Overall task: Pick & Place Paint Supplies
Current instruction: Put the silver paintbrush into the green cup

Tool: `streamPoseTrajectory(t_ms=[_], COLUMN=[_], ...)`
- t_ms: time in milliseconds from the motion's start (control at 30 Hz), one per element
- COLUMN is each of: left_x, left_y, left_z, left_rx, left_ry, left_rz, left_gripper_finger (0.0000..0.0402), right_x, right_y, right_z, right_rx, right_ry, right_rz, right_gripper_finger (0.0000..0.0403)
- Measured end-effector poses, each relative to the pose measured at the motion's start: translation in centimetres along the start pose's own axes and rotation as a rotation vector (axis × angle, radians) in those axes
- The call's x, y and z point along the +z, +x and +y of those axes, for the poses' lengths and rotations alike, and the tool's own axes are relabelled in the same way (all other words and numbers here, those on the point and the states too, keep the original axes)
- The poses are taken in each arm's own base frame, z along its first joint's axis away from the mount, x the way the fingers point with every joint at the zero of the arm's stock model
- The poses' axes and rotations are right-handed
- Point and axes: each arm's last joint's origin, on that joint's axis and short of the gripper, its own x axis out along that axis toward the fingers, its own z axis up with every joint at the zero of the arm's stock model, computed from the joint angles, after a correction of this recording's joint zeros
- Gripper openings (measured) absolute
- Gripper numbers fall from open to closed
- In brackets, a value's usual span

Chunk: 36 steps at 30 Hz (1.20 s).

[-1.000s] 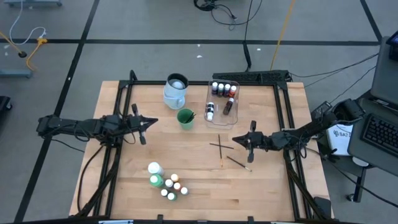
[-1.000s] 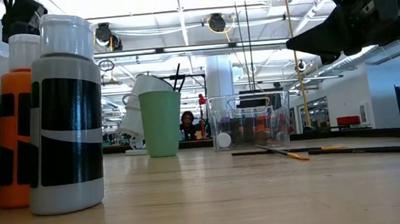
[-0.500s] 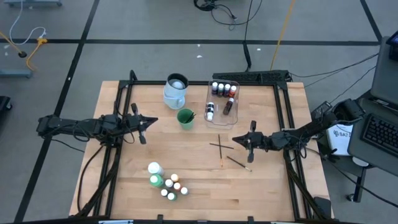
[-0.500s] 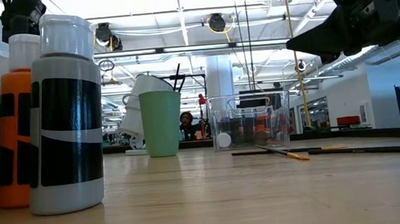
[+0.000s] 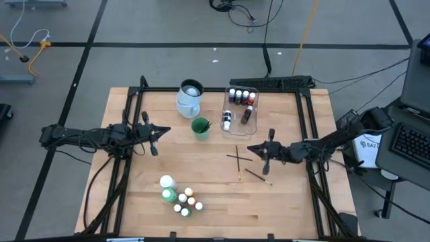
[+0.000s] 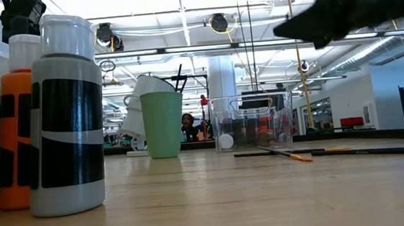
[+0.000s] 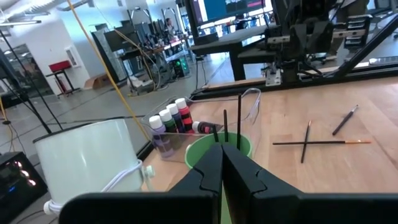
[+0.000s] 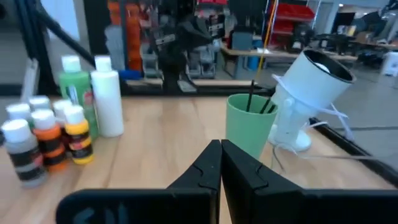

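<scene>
Both grippers hover empty, fingers pressed together: right gripper [image 5: 264, 150] just beside the loose brushes [image 5: 240, 158], likely lining up a pick; left gripper [image 5: 154, 134] waits left of the green cup [image 5: 200, 126]. Small bottles [image 5: 183, 201] cluster at the desk's [image 5: 215, 195] near edge.

Clear plastic tub [image 5: 240, 110] right of green cup [image 5: 200, 127] and pale-blue jug [image 5: 189, 98]; thin dark-handled brushes [image 5: 239, 157] nearer front; tiny paint bottles [image 5: 183, 199] front-left.

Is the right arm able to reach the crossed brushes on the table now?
Probably yes: the right end effector hangs shut just beside the crossed brushes, with only bare table between them.
</scene>
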Motion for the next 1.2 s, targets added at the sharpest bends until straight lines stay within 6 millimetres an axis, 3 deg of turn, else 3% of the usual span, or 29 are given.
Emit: streamPoseTrajectory(t_ms=[167, 367, 600, 800, 1100, 1200], left_x=[0.0, -0.1, -0.1, -0.1, -0.1, -0.2], left_y=[0.0, 0.0, 0.0, 0.0, 0.0, 0.0], left_z=[0.0, 0.0, 0.0, 0.0, 0.0, 0.0], left_rx=[0.0, -0.001, -0.002, -0.002, -0.002, -0.003], left_ry=[-0.015, -0.013, -0.023, -0.025, -0.019, -0.017], left_rz=[0.002, 0.005, 0.01, 0.01, 0.011, 0.017], left_gripper_finger=[0.0008, 0.0008, 0.0008, 0.0008, 0.0008, 0.0008], right_x=[3.9, 6.9, 6.2, 4.8, 7.6, 8.8], right_y=[1.9, 1.9, 2.2, 3.6, 6.8, 6.8], right_z=[1.3, 2.2, 4.0, 6.3, 8.0, 8.9], right_rx=[-0.077, -0.185, -0.14, -0.13, -0.152, -0.195], right_ry=[-0.03, 0.007, 0.099, 0.004, -0.055, -0.103], right_rz=[0.251, 0.537, 0.666, 0.64, 0.683, 0.771], right_gripper_finger=[0.0004, 0.0005, 0.0005, 0.0004, 0.0002, 0.0001])
